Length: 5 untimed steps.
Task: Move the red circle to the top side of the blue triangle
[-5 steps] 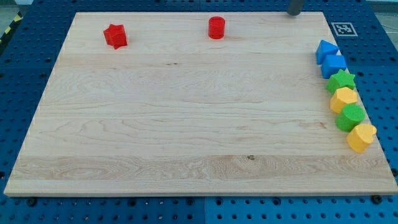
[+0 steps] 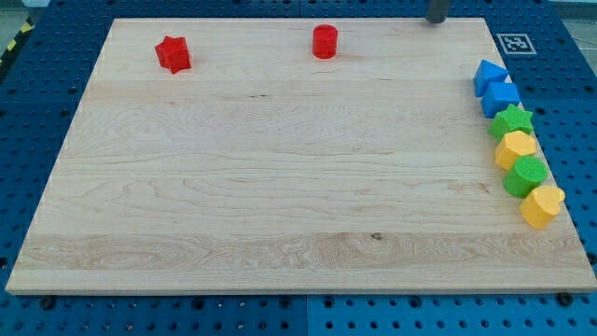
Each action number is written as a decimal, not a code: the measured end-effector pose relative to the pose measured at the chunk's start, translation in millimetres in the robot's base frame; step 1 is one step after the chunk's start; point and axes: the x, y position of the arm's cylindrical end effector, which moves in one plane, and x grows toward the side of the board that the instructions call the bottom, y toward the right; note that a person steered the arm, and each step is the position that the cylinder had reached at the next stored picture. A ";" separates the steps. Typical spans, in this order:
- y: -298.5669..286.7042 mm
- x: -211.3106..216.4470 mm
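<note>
Wooden worktop (image 2: 280, 187) holds our red circle (image 2: 324, 41) at the view's left of my tip (image 2: 436, 20), far left of the blue triangle (image 2: 489, 75); we have no claw, so it grasps nothing.

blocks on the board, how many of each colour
red: 2, red star and red circle
blue: 2, blue triangle and blue block
green: 2, green star and green circle
yellow: 2, and
total: 8
</note>
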 end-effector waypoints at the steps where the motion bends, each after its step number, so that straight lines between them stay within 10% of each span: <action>1: -2.0 0.4; 5: -10.5 0.9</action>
